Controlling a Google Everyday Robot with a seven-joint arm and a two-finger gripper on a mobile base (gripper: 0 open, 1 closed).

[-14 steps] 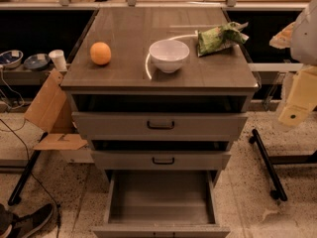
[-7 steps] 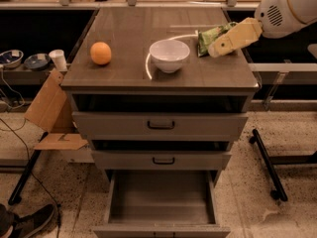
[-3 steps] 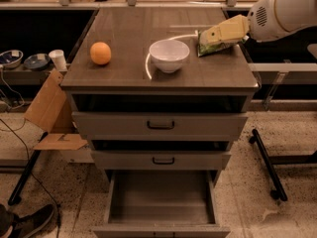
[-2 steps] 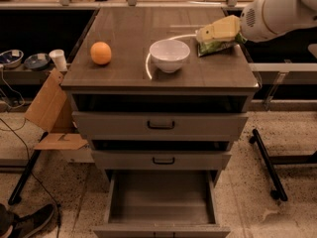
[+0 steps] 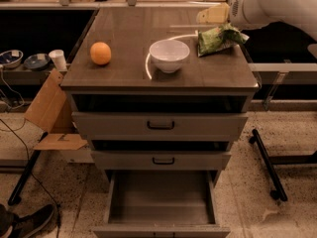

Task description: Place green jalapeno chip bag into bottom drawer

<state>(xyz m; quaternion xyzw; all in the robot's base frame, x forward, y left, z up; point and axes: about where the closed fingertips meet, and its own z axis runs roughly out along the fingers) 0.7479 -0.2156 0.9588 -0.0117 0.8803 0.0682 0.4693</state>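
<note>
The green jalapeno chip bag lies on the cabinet top at its right side, next to the white bowl. My gripper is just behind and above the bag's far end, with the white arm reaching in from the upper right. The bottom drawer is pulled open at the foot of the cabinet, and its flat floor is bare.
An orange sits on the left of the cabinet top. Two upper drawers with black handles are shut. A cardboard box lies left of the cabinet. A black stand leg is on the floor at the right.
The gripper has moved in from the right of the bag to behind its far end. The bag lies uncovered on the cabinet top.
</note>
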